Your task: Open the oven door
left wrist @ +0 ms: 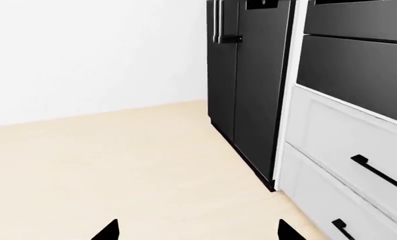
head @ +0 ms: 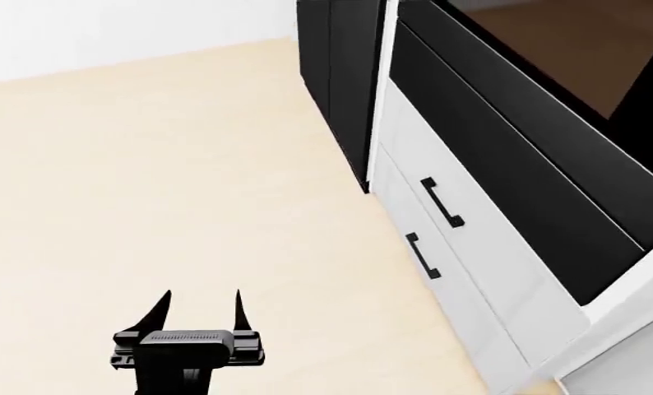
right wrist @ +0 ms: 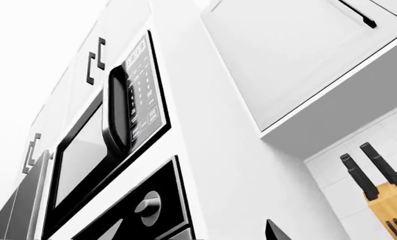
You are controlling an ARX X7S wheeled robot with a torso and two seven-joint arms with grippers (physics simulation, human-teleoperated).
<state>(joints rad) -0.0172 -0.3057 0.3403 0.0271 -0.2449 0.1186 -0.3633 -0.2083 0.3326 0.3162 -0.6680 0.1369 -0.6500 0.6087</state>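
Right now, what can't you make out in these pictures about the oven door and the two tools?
- Oven door: head view's top and right edges crop it; handle unseen.
- Right tool: right wrist view's bottom edge leaves only both tips, wide apart, so it is open; absent from head view.
- Left tool: open, but left wrist view shows only its tips.

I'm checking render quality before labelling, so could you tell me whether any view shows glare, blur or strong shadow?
Head view: sharp, evenly lit, oven door window shows a flat brown tint. Left wrist view: crisp, only a soft sheen on the refrigerator. Right wrist view: steeply foreshortened, walls near-white, microwave glossy.
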